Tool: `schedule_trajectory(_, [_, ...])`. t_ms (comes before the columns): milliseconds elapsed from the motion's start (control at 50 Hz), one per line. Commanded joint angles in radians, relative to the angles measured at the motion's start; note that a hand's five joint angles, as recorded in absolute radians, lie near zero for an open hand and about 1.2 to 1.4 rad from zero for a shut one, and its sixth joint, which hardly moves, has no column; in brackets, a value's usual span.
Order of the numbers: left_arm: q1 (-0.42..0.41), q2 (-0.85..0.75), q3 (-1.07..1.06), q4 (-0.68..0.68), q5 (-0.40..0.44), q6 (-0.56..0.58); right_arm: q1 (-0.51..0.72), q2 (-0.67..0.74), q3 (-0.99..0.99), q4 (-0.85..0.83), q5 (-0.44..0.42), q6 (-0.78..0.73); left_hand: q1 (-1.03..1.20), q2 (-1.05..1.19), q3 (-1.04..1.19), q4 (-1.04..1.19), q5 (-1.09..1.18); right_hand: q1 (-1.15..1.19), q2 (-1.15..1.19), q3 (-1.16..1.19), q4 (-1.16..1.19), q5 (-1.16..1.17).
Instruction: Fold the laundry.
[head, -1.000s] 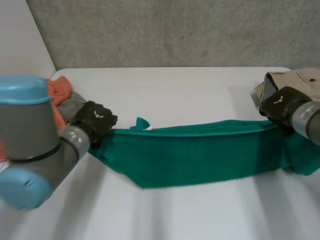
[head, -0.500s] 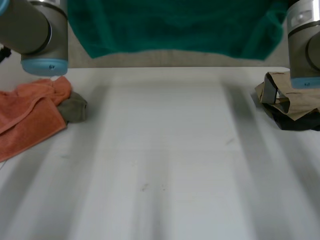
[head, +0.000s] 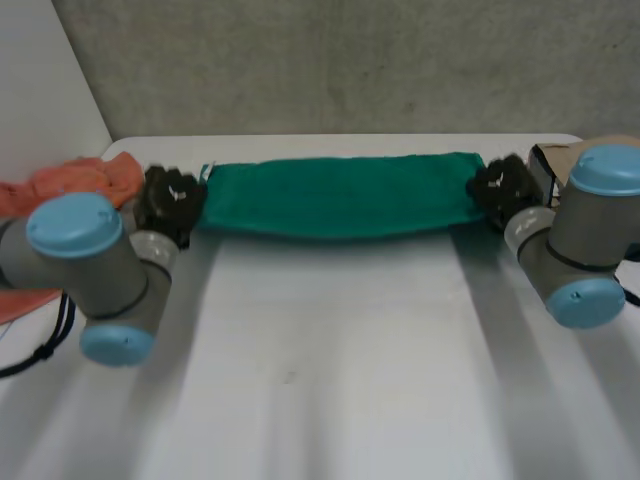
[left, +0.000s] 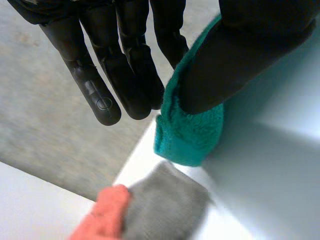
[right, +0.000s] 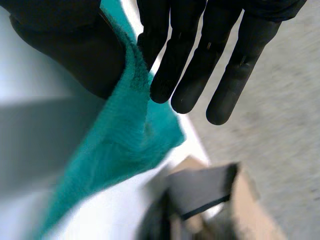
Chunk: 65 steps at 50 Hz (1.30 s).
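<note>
Across the far part of the white table (head: 330, 350), a green towel (head: 340, 195) was stretched into a long, narrow band between the two hands, sagging a little along its near edge. Whether it touched the tabletop could not be told from the head view.

At either end, the left arm (head: 95, 270) and the right arm (head: 580, 240) reached forward with their blue caps toward the camera. The left hand (head: 170, 200) was at the towel's left end and the right hand (head: 500, 188) at its right end.

The head view left both grips unclear; the wrist views gave them. In the left wrist view the thumb (left: 250, 50) pressed a towel corner against nearly straight fingers (left: 127, 65), pinching the cloth. In the right wrist view the right hand grasped its corner likewise, thumb on one face and fingers on the other.

An orange cloth (head: 85, 180) lay just beyond the left hand. The left wrist view added a grey cloth (left: 165, 205) beside it, below the pinched corner. Near the right hand sat a crumpled brown paper bag (head: 560, 155), whose dark inside showed in the right wrist view.
</note>
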<state>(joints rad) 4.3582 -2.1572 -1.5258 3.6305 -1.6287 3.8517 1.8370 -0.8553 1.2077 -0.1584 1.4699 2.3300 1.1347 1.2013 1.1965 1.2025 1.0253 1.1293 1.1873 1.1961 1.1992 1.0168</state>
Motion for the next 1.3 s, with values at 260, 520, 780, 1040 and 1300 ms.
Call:
schedule_trajectory(260, [-0.006,0.626,-0.559,-0.53,-0.005,0.288,-0.2,-0.476,0.443,0.638,-0.002,-0.288,0.262,0.195,0.2,0.194,0.196,0.267,0.209,0.2,0.197,0.205])
schedule_trajectory(520, [-0.02,0.26,-0.205,-0.402,-0.026,0.235,-0.188,-0.289,0.32,0.298,0.006,-0.287,0.262,0.195,0.2,0.194,0.196,0.267,0.209,0.2,0.197,0.205])
schedule_trajectory(780, [-0.081,-0.121,0.222,-0.273,-0.161,0.195,-0.139,-0.074,0.167,-0.012,-0.002,-0.284,0.262,0.195,0.2,0.194,0.196,0.267,0.209,0.2,0.197,0.205])
schedule_trajectory(1040, [-0.124,-0.205,0.371,-0.259,-0.213,0.187,-0.099,0.047,0.084,-0.24,0.041,-0.247,-0.96,-1.027,-1.022,-1.028,-1.025,-0.955,-1.013,-1.022,-1.025,-1.017])
schedule_trajectory(1300, [-0.17,-0.046,0.216,-0.257,-0.243,0.097,-0.14,-0.232,0.308,-0.129,0.0,0.107,-0.96,-1.027,-1.022,-1.028,-1.025,-0.955,-1.013,-1.022,-1.025,-1.017])
